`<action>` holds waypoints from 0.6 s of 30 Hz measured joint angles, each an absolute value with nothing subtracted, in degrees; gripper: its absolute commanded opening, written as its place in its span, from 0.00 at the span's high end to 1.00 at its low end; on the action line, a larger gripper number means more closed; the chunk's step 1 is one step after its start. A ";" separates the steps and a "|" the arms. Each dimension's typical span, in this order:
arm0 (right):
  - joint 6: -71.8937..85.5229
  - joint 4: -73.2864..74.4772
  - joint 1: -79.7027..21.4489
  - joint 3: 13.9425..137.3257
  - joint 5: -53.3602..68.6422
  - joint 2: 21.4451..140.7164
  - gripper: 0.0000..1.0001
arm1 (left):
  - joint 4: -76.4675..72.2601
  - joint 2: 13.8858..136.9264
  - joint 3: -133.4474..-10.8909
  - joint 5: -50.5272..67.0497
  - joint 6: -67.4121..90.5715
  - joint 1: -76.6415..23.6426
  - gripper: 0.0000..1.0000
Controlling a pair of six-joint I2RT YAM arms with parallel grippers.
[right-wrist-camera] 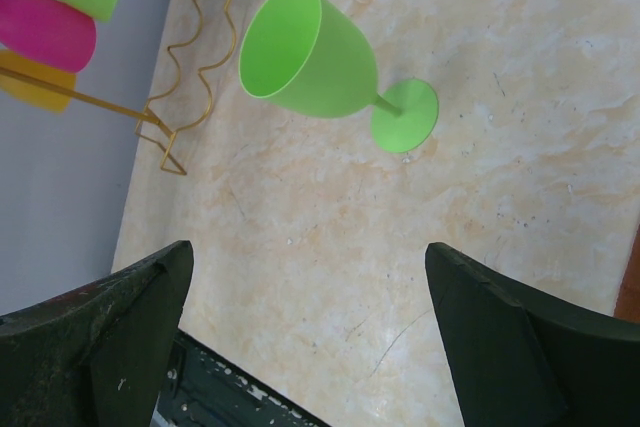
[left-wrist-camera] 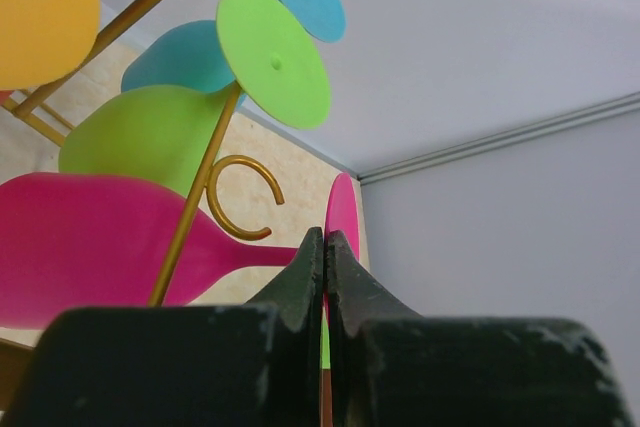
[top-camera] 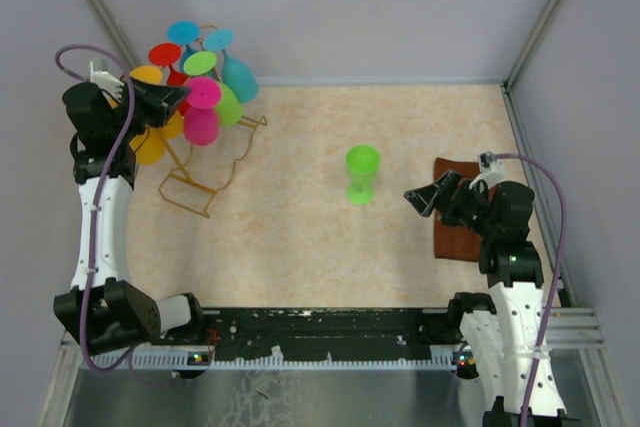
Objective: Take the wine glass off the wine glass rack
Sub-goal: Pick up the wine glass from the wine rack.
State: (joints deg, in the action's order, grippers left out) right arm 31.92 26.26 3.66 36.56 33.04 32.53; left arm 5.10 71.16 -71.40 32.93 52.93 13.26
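Top external: thin golden wavy-based wire rack [top-camera: 228, 173]

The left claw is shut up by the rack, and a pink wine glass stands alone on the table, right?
Not pink: the top external view shows a green wine glass standing alone on the table. The left claw is indeed shut up by the wine glass rack.
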 measured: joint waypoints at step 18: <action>32.21 26.04 3.66 37.26 33.08 32.58 0.01 | 5.06 68.27 -69.80 42.22 48.97 11.27 1.00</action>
State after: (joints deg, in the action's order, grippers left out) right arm 32.21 26.04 3.66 37.26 33.08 32.58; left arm 5.06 68.27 -69.80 42.22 48.97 11.27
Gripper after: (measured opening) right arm 0.992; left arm 0.008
